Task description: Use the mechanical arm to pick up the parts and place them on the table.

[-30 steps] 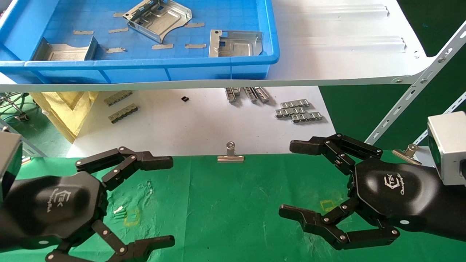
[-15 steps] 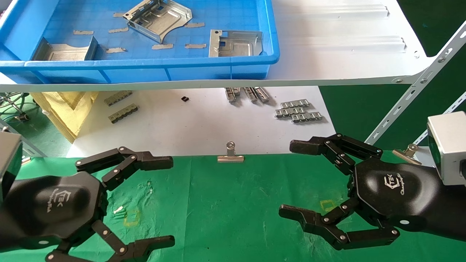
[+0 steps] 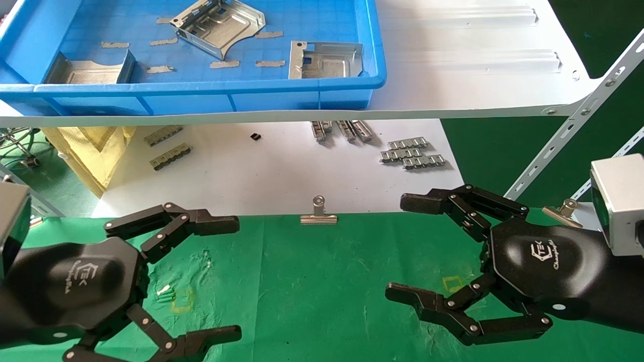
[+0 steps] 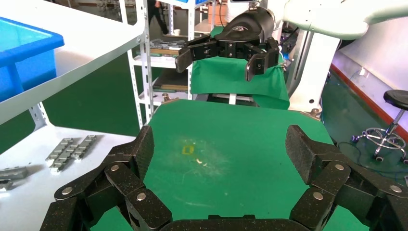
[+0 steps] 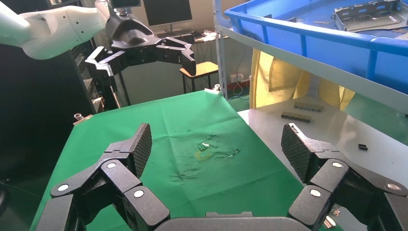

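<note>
Both grippers, left gripper (image 3: 221, 274) and right gripper (image 3: 402, 249), hover with fingers spread, empty, over the green table (image 3: 322, 281). The parts (image 3: 219, 25) lie in the blue tray (image 3: 201, 93) on the shelf; better reach high, then grip a bent edge.

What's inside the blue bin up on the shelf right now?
The blue bin holds three silver parts and small grey strips. Its near wall hides the floor closest to the robot.
</note>
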Available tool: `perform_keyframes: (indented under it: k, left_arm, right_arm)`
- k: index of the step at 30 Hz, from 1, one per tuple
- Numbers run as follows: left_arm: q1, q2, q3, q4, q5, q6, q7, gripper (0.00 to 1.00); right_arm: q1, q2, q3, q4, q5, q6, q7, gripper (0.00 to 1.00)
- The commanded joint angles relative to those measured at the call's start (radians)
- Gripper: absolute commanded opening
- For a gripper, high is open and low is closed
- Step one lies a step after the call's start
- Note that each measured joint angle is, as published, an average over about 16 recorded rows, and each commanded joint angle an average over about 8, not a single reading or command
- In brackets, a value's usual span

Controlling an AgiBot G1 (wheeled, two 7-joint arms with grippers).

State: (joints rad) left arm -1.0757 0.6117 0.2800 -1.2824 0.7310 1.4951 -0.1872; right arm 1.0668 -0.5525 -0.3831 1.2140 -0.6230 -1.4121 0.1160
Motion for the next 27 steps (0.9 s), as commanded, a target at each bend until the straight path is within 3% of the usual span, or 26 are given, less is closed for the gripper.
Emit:
perform_keyframes:
  k: [1, 14, 22, 27]
  left_arm:
    - [0.0, 0.0, 0.0, 0.0, 0.0, 0.0, 0.0, 1.0]
    - [0.0, 0.0, 0.0, 0.0, 0.0, 0.0, 0.0, 1.0]
    - [0.0, 0.0, 0.0, 0.0, 0.0, 0.0, 0.0, 1.0]
    - [0.0, 0.0, 0.0, 0.0, 0.0, 0.0, 0.0, 1.0]
  right_arm:
    - [0.0, 0.0, 0.0, 0.0, 0.0, 0.0, 0.0, 1.0]
    - [0.0, 0.0, 0.0, 0.0, 0.0, 0.0, 0.0, 0.98]
    - [0.0, 0.0, 0.0, 0.0, 0.0, 0.0, 0.0, 0.0]
    - [0.0, 0.0, 0.0, 0.0, 0.0, 0.0, 0.0, 0.0]
